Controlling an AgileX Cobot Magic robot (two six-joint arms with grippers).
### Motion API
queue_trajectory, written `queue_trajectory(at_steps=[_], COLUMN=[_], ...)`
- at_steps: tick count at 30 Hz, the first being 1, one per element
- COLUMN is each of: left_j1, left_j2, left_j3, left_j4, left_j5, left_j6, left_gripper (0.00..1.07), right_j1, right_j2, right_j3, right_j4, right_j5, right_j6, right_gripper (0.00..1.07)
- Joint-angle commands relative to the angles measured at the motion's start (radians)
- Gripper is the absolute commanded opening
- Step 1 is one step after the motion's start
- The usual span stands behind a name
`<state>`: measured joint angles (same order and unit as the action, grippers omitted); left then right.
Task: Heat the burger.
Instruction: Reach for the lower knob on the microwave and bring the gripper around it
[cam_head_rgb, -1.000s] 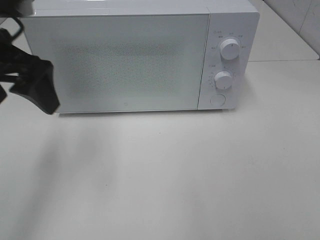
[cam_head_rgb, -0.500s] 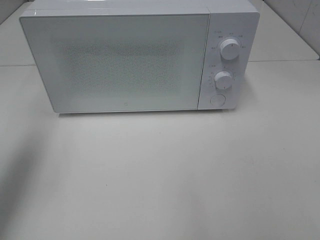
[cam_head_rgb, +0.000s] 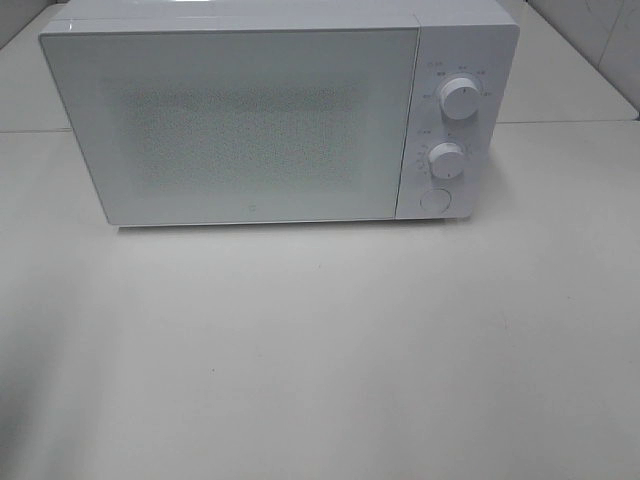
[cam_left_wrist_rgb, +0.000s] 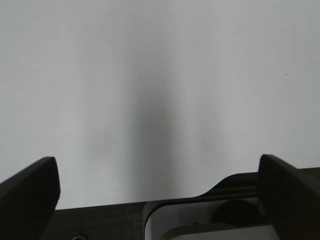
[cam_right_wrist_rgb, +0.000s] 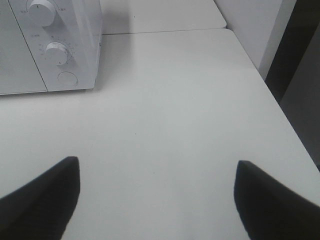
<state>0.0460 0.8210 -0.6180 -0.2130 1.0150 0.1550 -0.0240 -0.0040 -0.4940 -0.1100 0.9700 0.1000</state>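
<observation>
- Off-white matte bench (cam_head_rgb: 320, 350) filling the exterior high view, bare-topped, with a soft grey shadow along the 9 o'clock edge.
- At 12 o'clock on it, a white microwave (cam_head_rgb: 450, 40), frosted speckled door (cam_head_rgb: 240, 125) shut.
- On the control panel at the 3 o'clock side of the door: upper knob (cam_head_rgb: 459, 99), lower knob (cam_head_rgb: 447, 161), round button (cam_head_rgb: 434, 199) beneath.
- A seam line (cam_head_rgb: 565, 122) across the bench top behind, level with the microwave's middle.
- Pale tiled wall (cam_head_rgb: 610, 40) at 1 o'clock.
- Seen from the right wrist: bench edge, then a dark gap (cam_right_wrist_rgb: 300, 75) beside a white panel (cam_right_wrist_rgb: 250, 25).
- Left end effector (cam_left_wrist_rgb: 156, 167) spread wide over bare bench, nothing between the fingers, a dim shadow below.
- Right end effector (cam_right_wrist_rgb: 157, 167) spread apart, pinching nothing, near the microwave's panel side.
- Burger: cannot tell where; door panel hides the inside.
</observation>
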Motion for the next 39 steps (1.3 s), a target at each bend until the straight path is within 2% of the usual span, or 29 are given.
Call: queue_trajectory(at_steps=[1,3,8,11,12,13,15,17,26,39], left_j1=[0.004,0.004,0.004,0.004,0.004,0.004,0.004,0.004,0.004,0.004], left_j2=[-0.084,-0.194,-0.281,-0.342,-0.377,-0.377,-0.428,-0.445,-0.65,-0.85], left_j3=[0.052,0.073,0.075,0.095,0.103,0.103,0.103,0.103,0.103,0.103], left_j4=[-0.004,0.006,0.014,0.022,0.047,0.047,0.113,0.134,0.159,0.159], left_j5=[-0.021,-0.025,0.006,0.045,0.054,0.054,0.054,0.054,0.054,0.054], left_j6=[-0.002,-0.016,-0.028,-0.065,-0.097,-0.097,-0.144,-0.155,-0.155,-0.155], left_gripper=[1.0,1.0,1.0,1.0,1.0,1.0,1.0,1.0,1.0,1.0], right_j1=[-0.007,-0.007,-0.007,-0.007,-0.007,-0.007,-0.007,-0.007,-0.007,-0.007], right_j2=[-0.035,-0.035,-0.035,-0.035,-0.035,-0.035,-0.035,-0.035,-0.035,-0.035], right_j3=[0.001,0.001,0.001,0.001,0.001,0.001,0.001,0.001,0.001,0.001], right_j4=[-0.002,-0.003,-0.003,-0.003,-0.003,-0.003,-0.003,-0.003,-0.003,-0.003], right_j5=[-0.007,-0.007,-0.007,-0.007,-0.007,-0.007,-0.007,-0.007,-0.007,-0.007], right_j6=[-0.002,-0.001,-0.001,-0.001,-0.001,-0.001,-0.001,-0.001,-0.001,-0.001], right_gripper=[0.76,0.76,0.76,0.76,0.76,0.76,0.76,0.76,0.76,0.76])
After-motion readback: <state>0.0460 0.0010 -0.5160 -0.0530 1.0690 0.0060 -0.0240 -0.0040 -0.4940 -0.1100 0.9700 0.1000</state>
